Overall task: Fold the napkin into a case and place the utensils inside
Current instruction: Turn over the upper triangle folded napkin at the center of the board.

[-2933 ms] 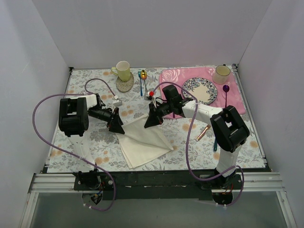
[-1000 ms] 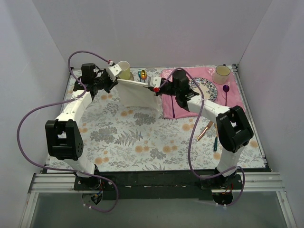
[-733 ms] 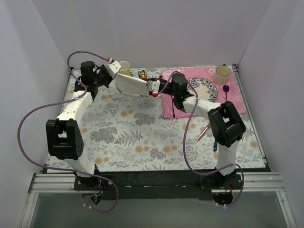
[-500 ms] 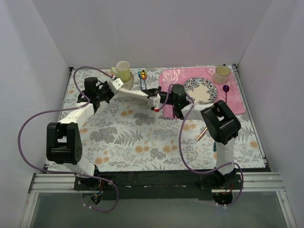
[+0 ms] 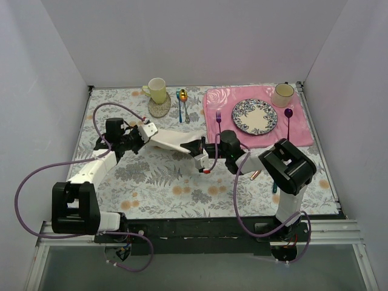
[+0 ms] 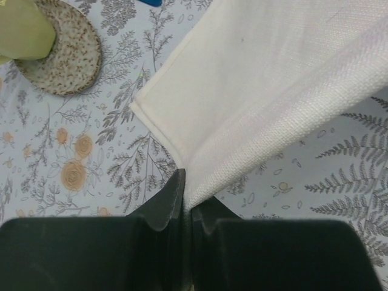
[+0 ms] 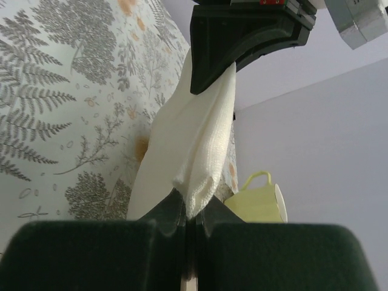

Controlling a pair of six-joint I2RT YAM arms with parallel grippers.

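A flowered tablecloth [image 5: 182, 185] is covering the table between white walls. The left gripper [image 5: 147, 132] and the right gripper [image 5: 195, 146] are each clamping tight on one end of the napkin [image 5: 171, 141], which is stretching between them mid-table. The knife [image 5: 255, 175] is lying beside the right arm.

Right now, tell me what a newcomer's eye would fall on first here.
The cream napkin strung between the two arms at mid-table, with the left jaws and the right jaws each shut on an end. After that, the pink placemat at the far right, with a blue-patterned plate on it.
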